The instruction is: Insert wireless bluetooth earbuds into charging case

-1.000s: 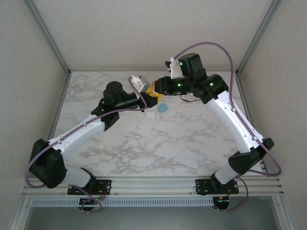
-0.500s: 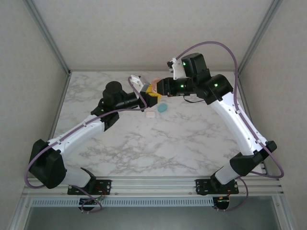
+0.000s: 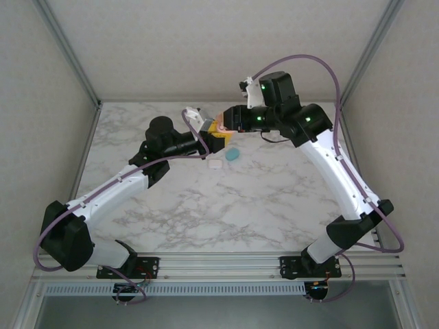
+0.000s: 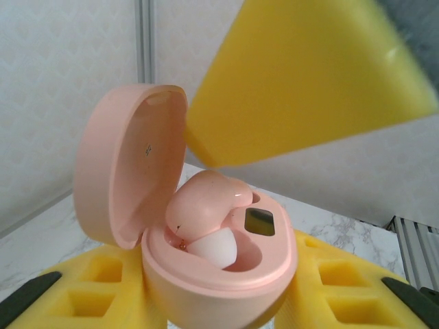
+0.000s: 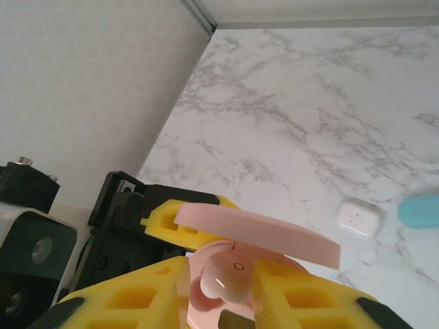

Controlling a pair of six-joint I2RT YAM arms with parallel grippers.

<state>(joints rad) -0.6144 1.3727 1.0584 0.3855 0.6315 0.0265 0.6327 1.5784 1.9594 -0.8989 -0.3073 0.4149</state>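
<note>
Left claw [image 4: 223, 305] clamped on open pink charging case [image 4: 130, 164], pink earbud [image 4: 206, 202] inside, right claw [image 5: 219, 274] narrowly apart astride it, grip unclear

Charging case [image 4: 226, 288]: pink plastic, smooth satin, soft sheen on lid. Earbud [image 4: 206, 199]: glossy pink plastic; its white tip looks like matt silicone, hard to tell. Left gripper fingers [image 4: 103, 288], 7 o'clock of case: matt yellow moulded plastic. Table [image 5: 309, 103]: smooth marble-look, low gloss.
</note>
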